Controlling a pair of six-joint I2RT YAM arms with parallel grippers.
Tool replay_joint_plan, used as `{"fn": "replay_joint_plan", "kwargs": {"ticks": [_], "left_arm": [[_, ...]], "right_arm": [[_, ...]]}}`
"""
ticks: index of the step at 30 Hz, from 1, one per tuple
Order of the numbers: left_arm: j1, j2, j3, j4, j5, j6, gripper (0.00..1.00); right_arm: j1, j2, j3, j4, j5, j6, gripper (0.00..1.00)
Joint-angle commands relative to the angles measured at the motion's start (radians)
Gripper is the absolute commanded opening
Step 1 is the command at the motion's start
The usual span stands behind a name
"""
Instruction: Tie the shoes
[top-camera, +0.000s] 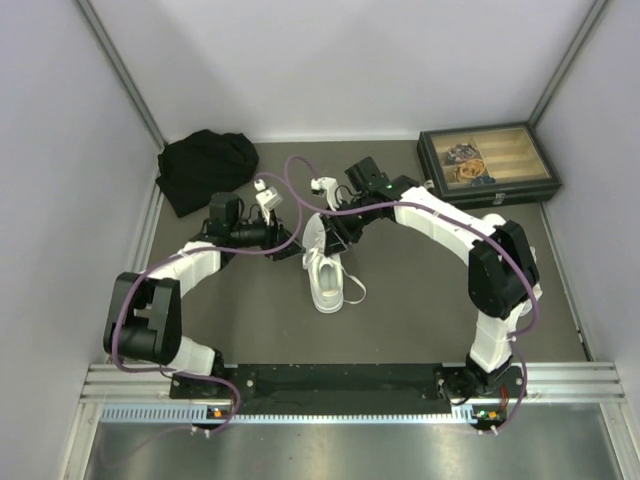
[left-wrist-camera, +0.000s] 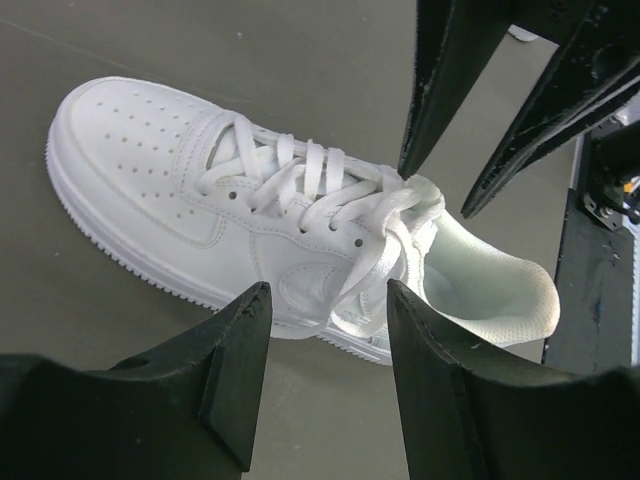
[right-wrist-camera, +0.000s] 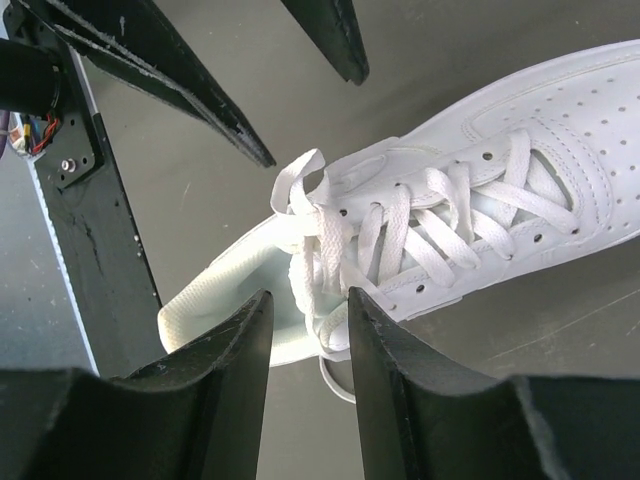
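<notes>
Closest of all is the left claw (left-wrist-camera: 328, 290), two fat wedges of dull black plastic with slanted tips. They stand apart and hang just over the side of the shoe (left-wrist-camera: 230, 225). The right claw (right-wrist-camera: 310, 295) looks the same. Its two wedges stand apart too, but with a thinner gap. It hangs over the open end where a foot goes in.

The shoe is all white and smooth, like leather. It stands on its sole (left-wrist-camera: 108, 240) in the middle of the bench (top-camera: 420, 300), between the two claws, with its toe pointing to the far side. Little round holes (left-wrist-camera: 130, 130) dot the toe. The sole has tiny ridges along its edge. Inside the heel, the lining (left-wrist-camera: 500, 290) is bumpy cloth. The laces (left-wrist-camera: 300, 180) are flat and white and cross over and over. One loose end curls on the bench to the right of the shoe. If the shoe has a name on it, I cannot read it.

The bench is flat and dull grey-brown. At the far left lies a lump of black cloth (top-camera: 205, 168). At the far right sits a dark box (top-camera: 495, 191) with a wooden tray inside. The things in it are too small to tell.
</notes>
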Motion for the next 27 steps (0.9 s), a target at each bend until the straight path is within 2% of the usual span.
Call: {"fn": "replay_joint_plan", "kwargs": {"ticks": [1, 6, 9, 13, 14, 18, 20, 21, 27], "left_arm": [[-0.012, 0.02, 0.044, 0.051, 0.107, 0.034, 0.54], [-0.026, 0.046, 0.055, 0.053, 0.119, 0.04, 0.52], [-0.033, 0.06, 0.059, 0.056, 0.116, 0.038, 0.45], [-0.041, 0.071, 0.061, 0.062, 0.117, 0.035, 0.4], [-0.043, 0.071, 0.064, 0.062, 0.125, 0.037, 0.38], [-0.044, 0.063, 0.069, 0.057, 0.157, 0.028, 0.16], [-0.044, 0.045, 0.067, 0.042, 0.165, 0.034, 0.09], [-0.044, 0.037, 0.069, 0.033, 0.174, 0.046, 0.02], [-0.044, -0.053, 0.05, 0.008, 0.18, 0.04, 0.0]], "right_arm": [[-0.013, 0.003, 0.027, 0.029, -0.013, 0.009, 0.36], [-0.019, 0.011, 0.027, 0.023, -0.016, 0.008, 0.34], [-0.02, 0.017, 0.032, 0.02, -0.018, 0.009, 0.34], [-0.022, 0.029, 0.035, 0.012, -0.016, 0.005, 0.33], [-0.024, 0.03, 0.037, 0.012, -0.016, 0.005, 0.33], [-0.024, 0.034, 0.041, 0.011, -0.01, 0.002, 0.32], [-0.025, 0.037, 0.041, 0.006, -0.009, 0.0, 0.32], [-0.025, 0.039, 0.043, 0.006, -0.006, -0.002, 0.32], [-0.028, 0.043, 0.046, 0.008, -0.003, -0.003, 0.31]]}}
